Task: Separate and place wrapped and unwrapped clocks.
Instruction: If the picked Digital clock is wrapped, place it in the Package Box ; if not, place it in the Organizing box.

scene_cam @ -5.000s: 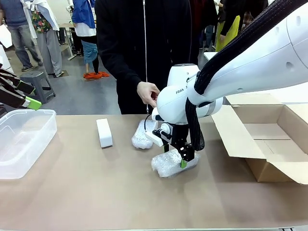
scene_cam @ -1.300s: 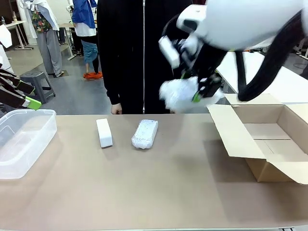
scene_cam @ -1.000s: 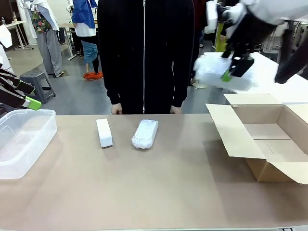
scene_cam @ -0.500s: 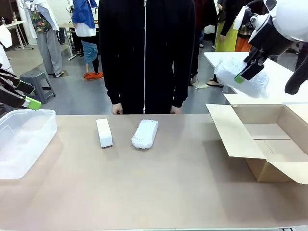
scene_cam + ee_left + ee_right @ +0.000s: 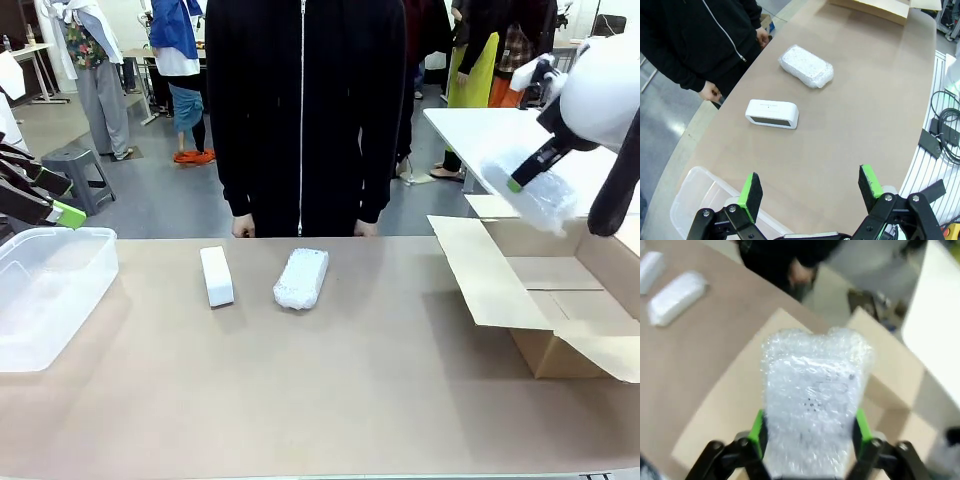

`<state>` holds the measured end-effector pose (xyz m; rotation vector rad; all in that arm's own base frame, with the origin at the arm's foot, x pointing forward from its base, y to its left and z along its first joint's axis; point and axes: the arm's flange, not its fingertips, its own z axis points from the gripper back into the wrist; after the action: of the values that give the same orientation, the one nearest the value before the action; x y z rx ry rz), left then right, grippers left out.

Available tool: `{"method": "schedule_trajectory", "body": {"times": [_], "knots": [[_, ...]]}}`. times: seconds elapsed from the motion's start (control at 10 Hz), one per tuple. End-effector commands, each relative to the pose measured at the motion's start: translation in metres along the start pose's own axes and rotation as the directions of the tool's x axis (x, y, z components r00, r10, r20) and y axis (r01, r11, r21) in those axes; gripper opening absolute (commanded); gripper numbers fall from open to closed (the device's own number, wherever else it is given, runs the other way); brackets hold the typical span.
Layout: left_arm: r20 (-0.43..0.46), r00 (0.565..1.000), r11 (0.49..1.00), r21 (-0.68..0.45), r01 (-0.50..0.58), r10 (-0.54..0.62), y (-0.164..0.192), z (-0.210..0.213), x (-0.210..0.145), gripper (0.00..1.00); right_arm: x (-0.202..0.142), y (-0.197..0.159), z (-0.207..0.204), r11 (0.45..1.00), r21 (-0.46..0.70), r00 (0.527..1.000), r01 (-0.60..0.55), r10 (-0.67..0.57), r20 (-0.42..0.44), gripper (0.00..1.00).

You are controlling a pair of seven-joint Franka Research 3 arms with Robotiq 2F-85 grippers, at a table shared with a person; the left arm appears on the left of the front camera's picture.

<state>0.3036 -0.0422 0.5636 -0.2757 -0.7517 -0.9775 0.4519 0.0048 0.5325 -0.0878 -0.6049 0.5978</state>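
One clock (image 5: pixel 545 200) aslant in right tool (image 5: pixel 520 184)

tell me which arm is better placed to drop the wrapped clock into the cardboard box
Right. The right gripper is shut on the wrapped clock and holds it above the open cardboard box. The left gripper hangs open and empty at the opposite end, by the plastic tub.

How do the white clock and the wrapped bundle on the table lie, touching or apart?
Apart. The left wrist view shows bare table between the white clock and the wrapped bundle.
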Motion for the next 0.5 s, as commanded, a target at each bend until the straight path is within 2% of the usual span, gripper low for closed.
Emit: {"method": "schedule_trajectory", "body": {"times": [0.0,0.3,0.4], "knots": [[0.009,1.000,1.000,-0.014,0.002,-0.002,0.000,-0.001,-0.001,1.00,-0.009,0.007,-0.010,0.986,-0.070,0.985,0.154,-0.159,-0.061,0.79],[0.009,1.000,1.000,-0.014,0.002,-0.002,0.000,-0.001,-0.001,1.00,-0.050,-0.005,-0.058,0.942,-0.025,0.931,0.336,-0.336,-0.141,0.79],[0.009,1.000,1.000,-0.014,0.002,-0.002,0.000,-0.001,-0.001,1.00,-0.063,-0.005,-0.073,0.933,-0.016,0.920,0.360,-0.358,-0.159,0.79]]}}
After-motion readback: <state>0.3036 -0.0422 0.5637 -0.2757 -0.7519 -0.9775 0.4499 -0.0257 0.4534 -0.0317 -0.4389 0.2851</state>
